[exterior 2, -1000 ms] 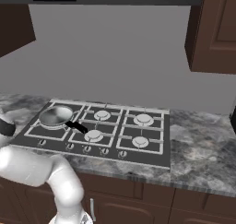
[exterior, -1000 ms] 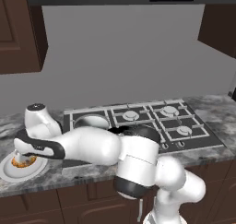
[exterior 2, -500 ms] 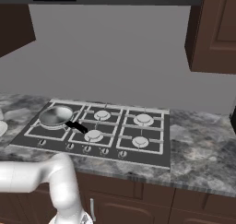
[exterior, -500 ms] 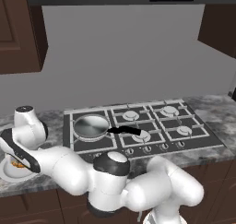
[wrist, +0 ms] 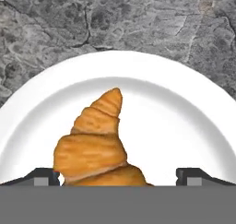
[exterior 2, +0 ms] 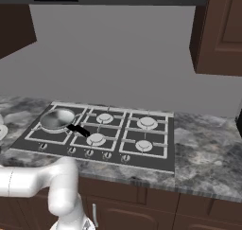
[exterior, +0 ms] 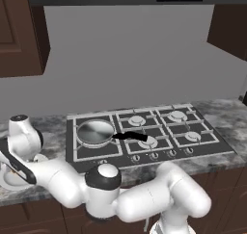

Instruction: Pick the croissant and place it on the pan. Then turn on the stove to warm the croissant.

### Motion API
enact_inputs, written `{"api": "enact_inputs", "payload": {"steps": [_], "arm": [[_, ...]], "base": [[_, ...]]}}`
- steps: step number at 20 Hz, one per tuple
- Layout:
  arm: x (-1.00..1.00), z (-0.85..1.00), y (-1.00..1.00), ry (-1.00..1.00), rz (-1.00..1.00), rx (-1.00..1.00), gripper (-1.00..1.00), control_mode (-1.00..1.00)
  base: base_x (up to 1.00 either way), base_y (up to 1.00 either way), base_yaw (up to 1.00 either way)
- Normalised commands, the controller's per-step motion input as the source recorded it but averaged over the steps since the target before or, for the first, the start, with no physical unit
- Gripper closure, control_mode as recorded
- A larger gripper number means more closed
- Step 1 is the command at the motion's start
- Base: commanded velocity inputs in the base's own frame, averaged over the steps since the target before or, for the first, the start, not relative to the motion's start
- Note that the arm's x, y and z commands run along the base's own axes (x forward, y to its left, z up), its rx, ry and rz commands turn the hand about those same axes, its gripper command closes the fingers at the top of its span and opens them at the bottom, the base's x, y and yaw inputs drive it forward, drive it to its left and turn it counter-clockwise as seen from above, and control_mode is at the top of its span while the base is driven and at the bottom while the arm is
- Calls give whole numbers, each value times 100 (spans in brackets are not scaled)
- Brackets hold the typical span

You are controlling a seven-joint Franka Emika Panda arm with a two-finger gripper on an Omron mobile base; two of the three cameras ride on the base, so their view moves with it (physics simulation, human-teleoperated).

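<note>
The croissant (wrist: pixel 94 142), golden-orange with browner ridges, lies on a white plate (wrist: pixel 184 112). My gripper (wrist: pixel 120 178) is open right above it, one fingertip (wrist: pixel 44 176) on each side of the pastry's near end, not touching it. In the left base view my arm reaches far left over that plate (exterior: pixel 8 181) on the counter. The steel pan (exterior: pixel 95 132) with its black handle sits empty on the back-left burner of the stove (exterior: pixel 202 149). From the right base view, the pan (exterior 2: pixel 57 119) and the stove (exterior 2: pixel 156 151) also show.
A row of small knobs (exterior: pixel 154 156) runs along the stove's front edge, also in the right base view (exterior 2: pixel 90 153). Grey marble counter (wrist: pixel 69 25) surrounds the plate. Dark cabinets hang at upper left (exterior: pixel 19 35) and right (exterior 2: pixel 220 30).
The arm has swung left and down toward the plate, uncovering the pan and the stove's left side. The gripper stays open. Pan and croissant have not moved.
</note>
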Motion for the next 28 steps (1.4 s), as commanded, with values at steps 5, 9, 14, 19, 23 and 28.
{"api": "enact_inputs", "payload": {"steps": [5, 9, 14, 19, 23, 28], "arm": [[-2, -71, 12, -4, 11, 0, -100, -100], [-19, -38, 2, -10, 7, 0, 100, -100], [-38, 30, -43, -26, -12, 6, 100, -100], [-16, 64, -49, -17, -23, 12, 100, -100], [-9, 60, -49, -14, -20, 13, 100, -100], [-3, 74, -59, -10, -15, 12, 100, -100]], "base": [[0, 0, 0], [0, 0, 0], [0, 0, 0], [0, 0, 0], [0, 0, 0], [0, 0, 0]]}}
